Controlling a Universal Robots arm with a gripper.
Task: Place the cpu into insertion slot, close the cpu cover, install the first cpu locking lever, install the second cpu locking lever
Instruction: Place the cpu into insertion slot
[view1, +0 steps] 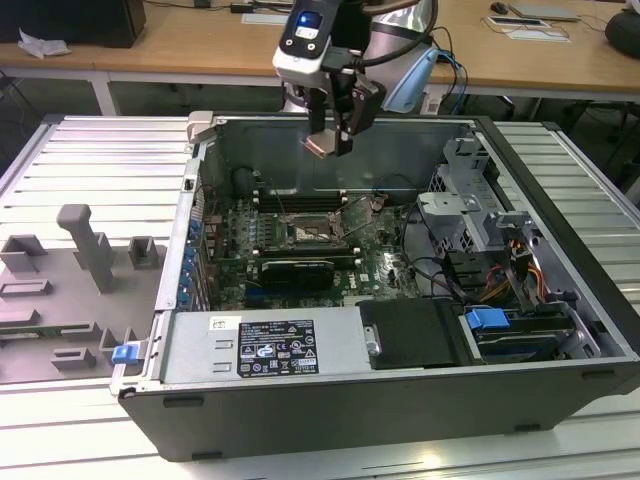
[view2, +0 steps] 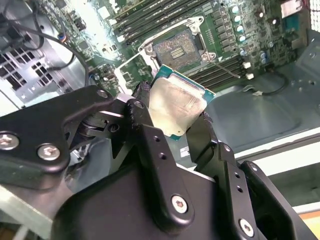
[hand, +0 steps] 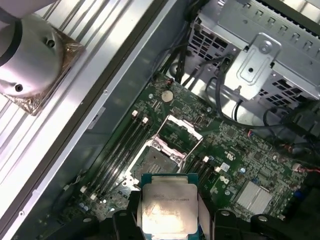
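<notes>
My gripper hangs above the open computer case and is shut on the cpu, gripping two opposite edges. In both wrist views the cpu shows its pale silver top between the black fingers. Well below it lies the insertion slot, uncovered, its contact field showing. The cpu cover stands flipped up from the slot's edge, toward the coin battery.
Long black memory slots flank the socket. A black card lies in front of it. A drive cage and cables fill the exterior view's right. Case walls surround the board. Grey fixtures sit outside at the left.
</notes>
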